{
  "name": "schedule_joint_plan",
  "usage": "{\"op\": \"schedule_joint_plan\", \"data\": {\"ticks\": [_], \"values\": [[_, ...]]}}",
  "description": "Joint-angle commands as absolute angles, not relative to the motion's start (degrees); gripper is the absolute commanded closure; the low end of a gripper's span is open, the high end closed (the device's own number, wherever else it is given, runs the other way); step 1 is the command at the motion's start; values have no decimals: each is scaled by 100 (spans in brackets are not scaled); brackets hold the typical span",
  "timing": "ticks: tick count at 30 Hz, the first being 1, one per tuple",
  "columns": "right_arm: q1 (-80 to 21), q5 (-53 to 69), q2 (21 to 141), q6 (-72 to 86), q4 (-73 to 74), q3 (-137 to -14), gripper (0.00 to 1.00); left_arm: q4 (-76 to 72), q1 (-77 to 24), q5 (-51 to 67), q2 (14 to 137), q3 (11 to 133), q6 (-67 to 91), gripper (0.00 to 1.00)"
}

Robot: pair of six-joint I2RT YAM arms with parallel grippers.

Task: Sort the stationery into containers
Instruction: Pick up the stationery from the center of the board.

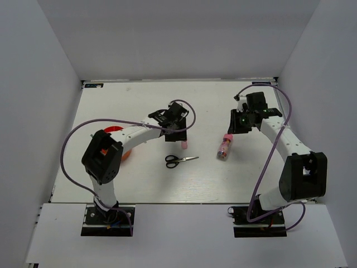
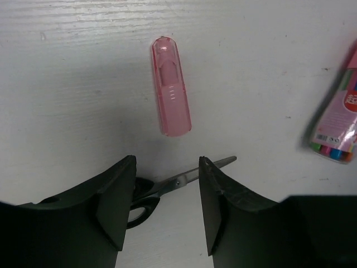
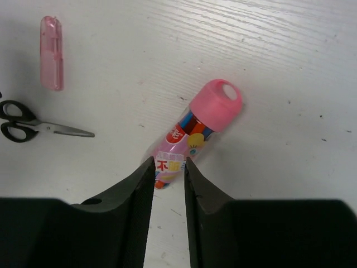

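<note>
Top external alone shows orange-red cup [image 1: 113, 130] — wrist views, scissors [image 3: 34, 125], pink-capped tube [image 3: 195, 134].

Bright even light, soft faint shadows, sharp focus.

Both mine, left arm [image 1: 134, 133] and right arm [image 1: 281, 139]: white tube links, boxy black joint housings. One purple cable [image 1: 64, 146] loops off each, rising from a black base plate [image 1: 127, 228] at the table's [image 1: 212, 178] near edge. Fingers [image 2: 111, 212]: matte black wedges. Small green light on the right wrist.
</note>
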State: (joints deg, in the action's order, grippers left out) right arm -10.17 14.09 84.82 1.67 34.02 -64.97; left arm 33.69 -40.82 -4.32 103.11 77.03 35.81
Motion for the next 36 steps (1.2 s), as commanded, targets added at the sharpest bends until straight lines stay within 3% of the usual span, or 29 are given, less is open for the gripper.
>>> {"op": "schedule_joint_plan", "data": {"ticks": [1,21,28,35,36], "values": [[-958,1107,8235,448,3182,-6478,69,3507,-4297,-878,10405,8156,4052,41],[-729,1494,8077,501,3208,-6478,66,4051,-4280,-1248,12050,9649,3771,38],[-642,1600,8042,536,3217,-6478,65,4122,-4289,-1520,12331,9642,3771,38],[-554,1714,8016,580,3226,-6478,65,4052,-4280,-1635,12366,9483,3762,42],[-528,1714,8024,589,3226,-6486,65,4052,-4272,-1626,12366,9466,3762,46]]}}
